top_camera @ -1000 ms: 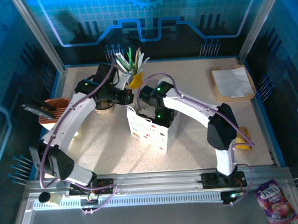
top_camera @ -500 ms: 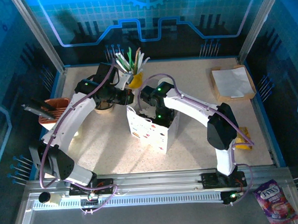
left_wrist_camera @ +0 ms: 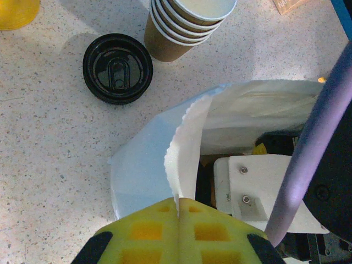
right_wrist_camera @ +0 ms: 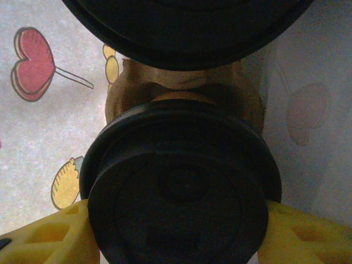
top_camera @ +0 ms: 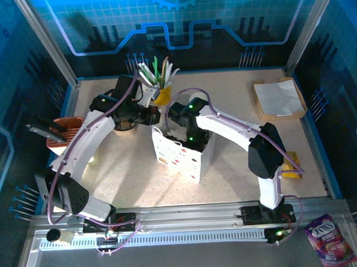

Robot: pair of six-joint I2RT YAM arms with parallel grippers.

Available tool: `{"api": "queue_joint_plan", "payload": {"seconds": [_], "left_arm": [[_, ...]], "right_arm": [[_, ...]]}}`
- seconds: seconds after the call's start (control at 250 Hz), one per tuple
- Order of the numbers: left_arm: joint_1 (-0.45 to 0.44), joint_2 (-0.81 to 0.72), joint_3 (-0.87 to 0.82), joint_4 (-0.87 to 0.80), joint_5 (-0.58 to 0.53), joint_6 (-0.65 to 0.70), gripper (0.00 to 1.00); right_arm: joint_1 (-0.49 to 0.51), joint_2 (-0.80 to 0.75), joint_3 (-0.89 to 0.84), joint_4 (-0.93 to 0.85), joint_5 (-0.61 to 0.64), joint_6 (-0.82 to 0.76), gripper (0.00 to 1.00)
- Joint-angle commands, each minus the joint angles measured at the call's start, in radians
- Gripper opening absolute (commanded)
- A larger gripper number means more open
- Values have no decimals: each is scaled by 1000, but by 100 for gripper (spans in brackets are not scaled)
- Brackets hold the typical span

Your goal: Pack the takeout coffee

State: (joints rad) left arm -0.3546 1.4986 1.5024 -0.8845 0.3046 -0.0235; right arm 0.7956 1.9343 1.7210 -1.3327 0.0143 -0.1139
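The paper bag [top_camera: 178, 158] stood mid-table. My left gripper [left_wrist_camera: 179, 212] sat at its rim, pinched onto the edge; my right gripper [right_wrist_camera: 179, 234] was down inside it, a lidded cup [right_wrist_camera: 181, 187] between the fingers [right_wrist_camera: 44, 236]. Outside the bag, a loose cup [left_wrist_camera: 117, 67] lid lay on the table [left_wrist_camera: 49, 137] — just beside the cup stack [left_wrist_camera: 184, 25]. The utensil cup [top_camera: 155, 81] stood behind the bag.
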Motion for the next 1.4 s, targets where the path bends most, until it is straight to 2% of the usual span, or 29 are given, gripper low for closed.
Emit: {"api": "queue_joint_plan", "payload": {"seconds": [0.0, 0.879, 1.395], "left_arm": [[-5, -4, -24, -26, 11, 20, 0], [-6, -5, -27, -25, 10, 21, 0], [-6, -6, -27, -24, 11, 20, 0]], "right_arm": [[-13, 31, -12, 1, -13, -13, 44], [-18, 50, -23, 21, -28, -17, 44], [-33, 96, -93, 93, -15, -9, 44]]}}
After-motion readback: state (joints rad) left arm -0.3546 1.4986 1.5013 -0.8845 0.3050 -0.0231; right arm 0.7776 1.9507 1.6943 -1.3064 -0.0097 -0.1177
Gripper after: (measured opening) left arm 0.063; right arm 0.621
